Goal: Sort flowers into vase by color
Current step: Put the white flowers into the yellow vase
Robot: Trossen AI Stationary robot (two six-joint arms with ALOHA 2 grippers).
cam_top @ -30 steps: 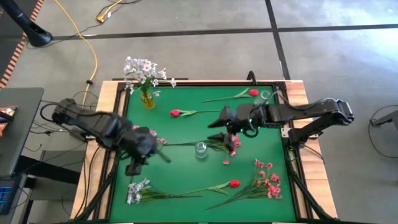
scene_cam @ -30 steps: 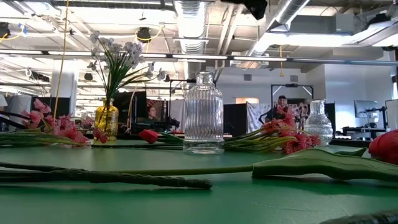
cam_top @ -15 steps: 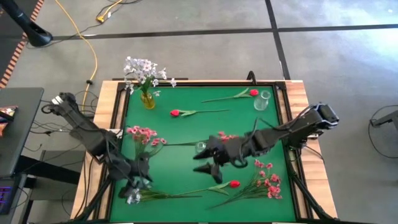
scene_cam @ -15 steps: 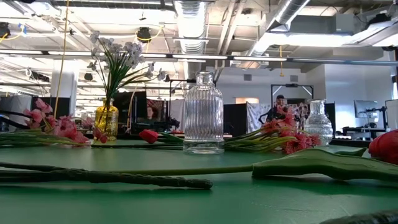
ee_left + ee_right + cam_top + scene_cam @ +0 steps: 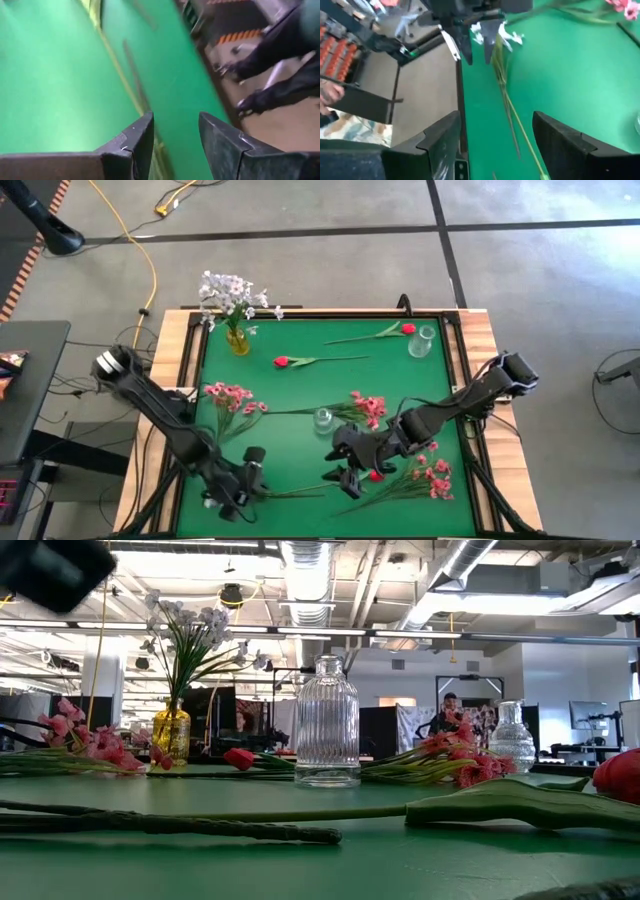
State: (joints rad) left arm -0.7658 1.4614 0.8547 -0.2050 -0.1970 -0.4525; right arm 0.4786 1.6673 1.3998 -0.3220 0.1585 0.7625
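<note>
Both arms have swung toward the table's near edge since the earlier frames: the left gripper, which hung beside the pink spray, now hovers over the whitish-lavender cluster lying at the front-left corner, and the right gripper has come away from the ribbed clear vase at the centre to the red bud in front of it.

Neither holds anything — the left gripper's fingers stand partly apart around bare cloth and a green stem, the right gripper's jaws are partly open with a green stem and the mat between them.

By my reading the sort is barely begun. One bunch of whitish-lavender flowers already stands in the yellow vase, back-left of the ribbed vase. The ribbed vase and the small clear vase at the back-right look empty. Still loose on the mat: three pink sprays, three red buds, and the lavender cluster.

A green mat covers the wood-edged table. Beyond it the low view shows an open workshop — exposed ducts, strip lights, monitors, and a person far behind the ribbed vase.
</note>
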